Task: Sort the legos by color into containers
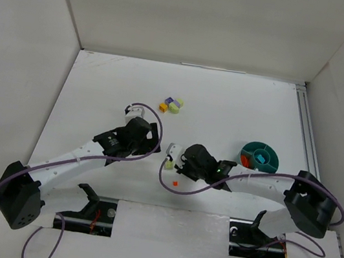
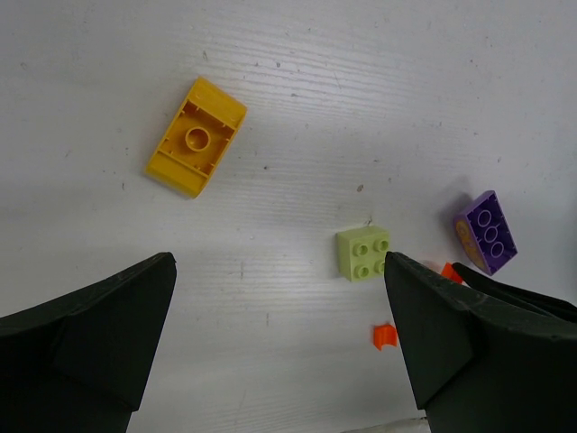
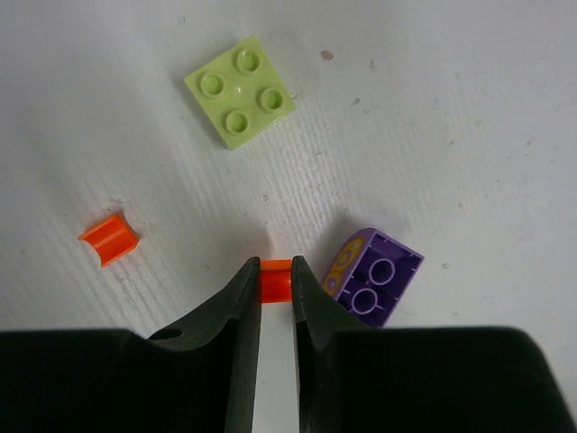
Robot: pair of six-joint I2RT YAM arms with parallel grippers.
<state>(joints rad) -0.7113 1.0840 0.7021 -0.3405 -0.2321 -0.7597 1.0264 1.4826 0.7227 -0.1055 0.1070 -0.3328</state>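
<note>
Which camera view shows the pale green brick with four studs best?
The right wrist view: the pale green brick is large, whole, studs up. The left wrist view shows it whole but smaller; the top view shows only a tiny speck.

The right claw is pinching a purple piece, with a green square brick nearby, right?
No. The right gripper pinches an orange piece, not a purple one, with the green square brick nearby. The purple brick lies beside it. The right wrist view shows this.

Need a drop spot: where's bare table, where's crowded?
Bare: white table between the far cluster of purple, yellow, green bricks and the round teal plastic bowl; also beyond that cluster. Crowded: at the right gripper, beside pale green brick, purple brick, orange bits.
</note>
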